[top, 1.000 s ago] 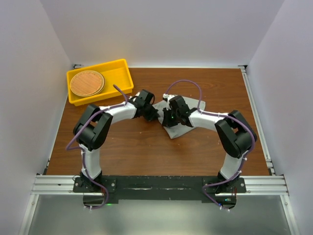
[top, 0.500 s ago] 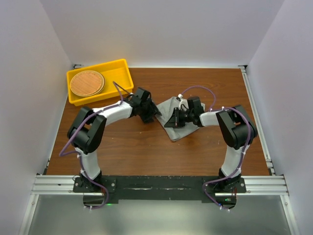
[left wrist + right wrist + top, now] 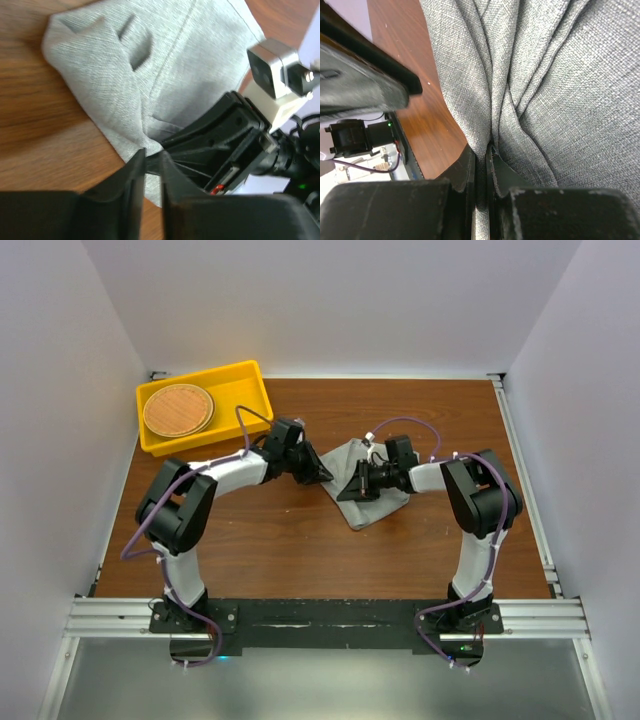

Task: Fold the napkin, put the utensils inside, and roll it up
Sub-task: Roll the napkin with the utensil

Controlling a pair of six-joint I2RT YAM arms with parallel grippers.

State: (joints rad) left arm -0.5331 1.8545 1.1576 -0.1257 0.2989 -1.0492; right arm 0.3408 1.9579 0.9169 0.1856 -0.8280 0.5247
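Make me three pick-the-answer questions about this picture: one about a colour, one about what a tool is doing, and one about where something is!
1. What colour is the napkin?
A) grey
B) red
C) green

2. What is the right tool doing?
A) standing wide open
B) shut on the napkin
C) holding a spoon

3. Where is the disc?
A) on the napkin
B) in the right tool
C) in the tray

Answers:
1 A: the cloth looks plain grey in every view.
2 B: the right wrist view shows it pinched on a fold of cloth.
3 C: the top view shows it lying inside the yellow tray.
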